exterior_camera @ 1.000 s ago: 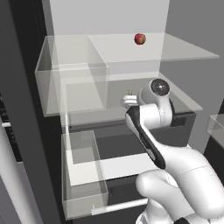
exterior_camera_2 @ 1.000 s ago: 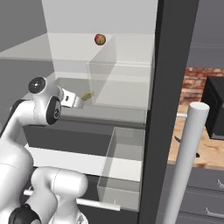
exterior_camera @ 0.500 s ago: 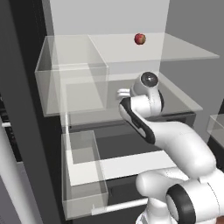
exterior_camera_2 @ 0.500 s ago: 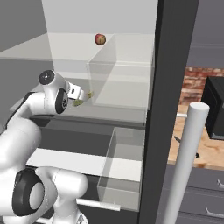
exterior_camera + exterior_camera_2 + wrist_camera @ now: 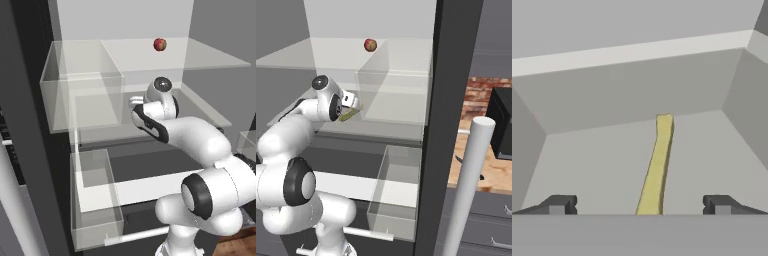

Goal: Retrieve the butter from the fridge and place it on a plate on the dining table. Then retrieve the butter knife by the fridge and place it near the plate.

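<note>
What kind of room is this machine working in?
Most likely a kitchen, computer-drawn. It reaches into an open fridge with clear shelves, a stick of butter and a small red fruit; a wooden counter stands beside.

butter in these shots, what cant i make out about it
- Hand view: the butter has its near end cut off at the bottom edge, so whether it sits between the open tool tips is unclear.
- Right base view: only a sliver shows past the arm.
- Left base view: the wrist hides it.

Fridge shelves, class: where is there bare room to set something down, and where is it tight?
Bare: the top shelf beside the red ball, and the lower clear bin. Tight: the middle shelf, where the open hand straddles the butter.
</note>
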Tool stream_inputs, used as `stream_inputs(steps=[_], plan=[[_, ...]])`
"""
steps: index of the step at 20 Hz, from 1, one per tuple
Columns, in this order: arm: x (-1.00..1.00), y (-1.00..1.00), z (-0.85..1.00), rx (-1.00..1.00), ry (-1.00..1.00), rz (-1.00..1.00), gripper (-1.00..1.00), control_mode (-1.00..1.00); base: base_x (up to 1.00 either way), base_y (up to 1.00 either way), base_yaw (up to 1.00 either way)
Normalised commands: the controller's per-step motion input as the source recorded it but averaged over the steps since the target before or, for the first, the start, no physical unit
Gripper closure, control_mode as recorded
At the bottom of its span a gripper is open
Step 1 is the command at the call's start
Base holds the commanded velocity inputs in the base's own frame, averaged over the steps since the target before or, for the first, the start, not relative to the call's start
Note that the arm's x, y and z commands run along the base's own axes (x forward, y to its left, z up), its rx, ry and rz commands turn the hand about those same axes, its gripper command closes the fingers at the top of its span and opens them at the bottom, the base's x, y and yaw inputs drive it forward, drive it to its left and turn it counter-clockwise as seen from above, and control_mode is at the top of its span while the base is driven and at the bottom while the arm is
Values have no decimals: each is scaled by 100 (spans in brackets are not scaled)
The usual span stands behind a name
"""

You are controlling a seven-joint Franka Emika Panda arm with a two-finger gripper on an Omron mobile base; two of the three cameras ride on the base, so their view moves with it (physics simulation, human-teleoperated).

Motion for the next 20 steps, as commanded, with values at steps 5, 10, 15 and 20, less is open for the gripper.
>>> stream_inputs(steps=[5, 10, 15, 20], plan=[[45, 9, -24, 0, 0, 0, -100, -100, 0, 0, 0], [43, 1, -7, 0, 3, -2, -100, -100, 0, 0, 0], [26, 0, 0, 0, 11, -5, -100, -100, 0, 0, 0], [2, 0, -16, 0, 4, -7, -100, -100, 0, 0, 0]])
